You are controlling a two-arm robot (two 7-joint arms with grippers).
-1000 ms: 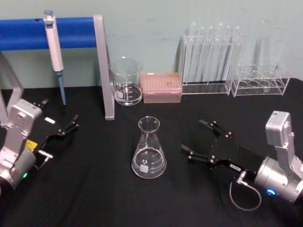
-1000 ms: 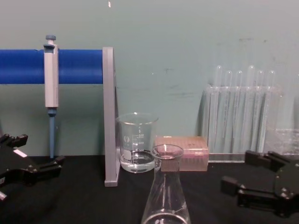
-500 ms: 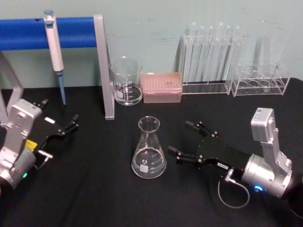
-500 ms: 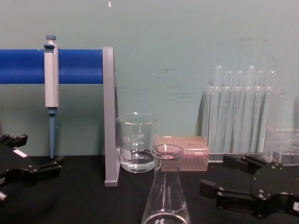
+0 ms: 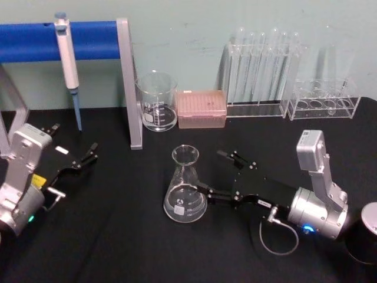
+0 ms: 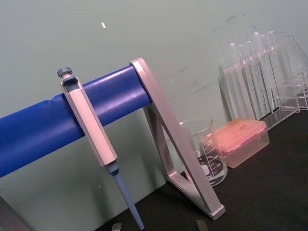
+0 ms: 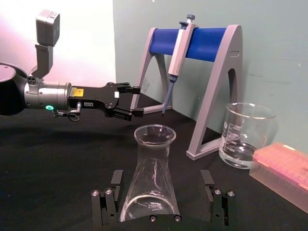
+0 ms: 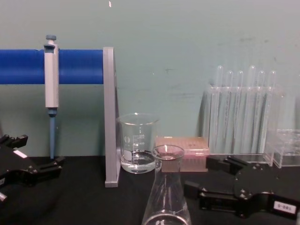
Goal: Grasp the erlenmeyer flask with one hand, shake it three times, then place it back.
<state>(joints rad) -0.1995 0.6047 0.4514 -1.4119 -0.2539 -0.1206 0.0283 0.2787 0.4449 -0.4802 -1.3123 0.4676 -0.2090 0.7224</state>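
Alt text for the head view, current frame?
Right gripper, open, reaches in from the right toward the erlenmeyer flask standing upright on the black table, its near finger close beside the flask's lower wall. Left gripper is parked open at the left; a beaker, pipette stand and test-tube racks line the back.

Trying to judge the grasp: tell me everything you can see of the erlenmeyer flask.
The erlenmeyer flask is clear glass, conical, with a wide base, a narrow round-rimmed neck, white graduation marks and a small white label patch. It stands upright on the black table, looking empty, in front of the beaker. The right gripper, open, is just to the right of its lower body; contact cannot be told.
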